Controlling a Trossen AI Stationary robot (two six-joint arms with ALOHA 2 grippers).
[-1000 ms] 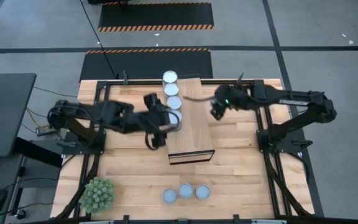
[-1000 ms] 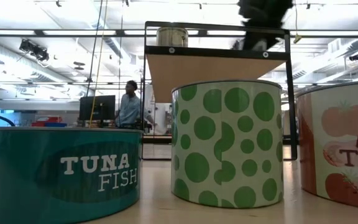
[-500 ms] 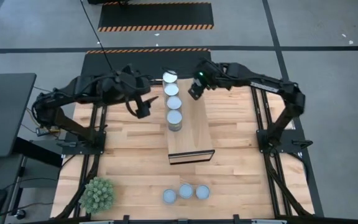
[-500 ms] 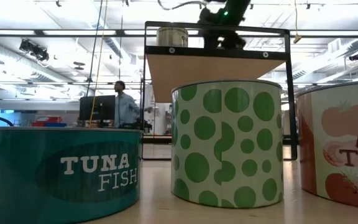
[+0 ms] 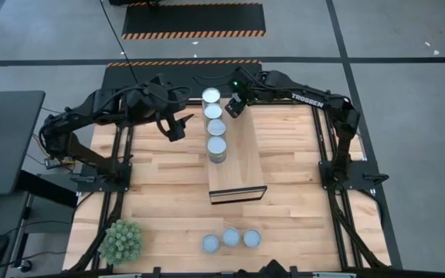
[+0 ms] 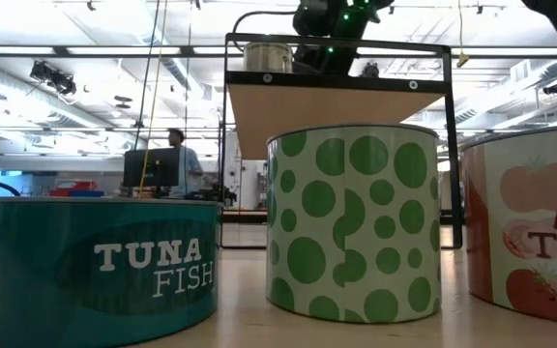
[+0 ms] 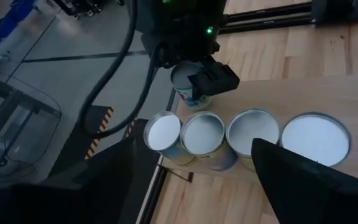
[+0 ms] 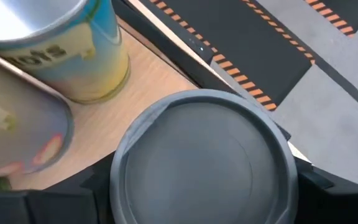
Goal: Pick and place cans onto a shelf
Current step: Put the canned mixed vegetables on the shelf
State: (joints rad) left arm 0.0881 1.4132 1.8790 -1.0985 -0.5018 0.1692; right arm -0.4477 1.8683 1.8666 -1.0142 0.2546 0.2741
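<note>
Reading the table from above, with its far edge as 12 o'clock: my left gripper hangs over bare tabletop at 9 o'clock of the shelf. Its fingers are spread wide and have nothing between them.

Just to its 3 o'clock, a row of four cans stands along the shelf's left edge. The cans are upright and close together. The row follows the shelf's long axis, which runs 12 to 6.

My right gripper is over the shelf's far end, at 3 o'clock of the row's second can. It is clamped on the held can, which is upright with its round top facing my wrist camera.

The placement turns on one relation. Free plank lies at 6 o'clock of this gripper, along the right side of the row. So I judge the can goes down next to the row, kept clear of its neighbours at 9 o'clock.

The three cans left on the table sit near the 6 o'clock edge, at about 5 o'clock of my empty left gripper. I judge both arms about equally near.
</note>
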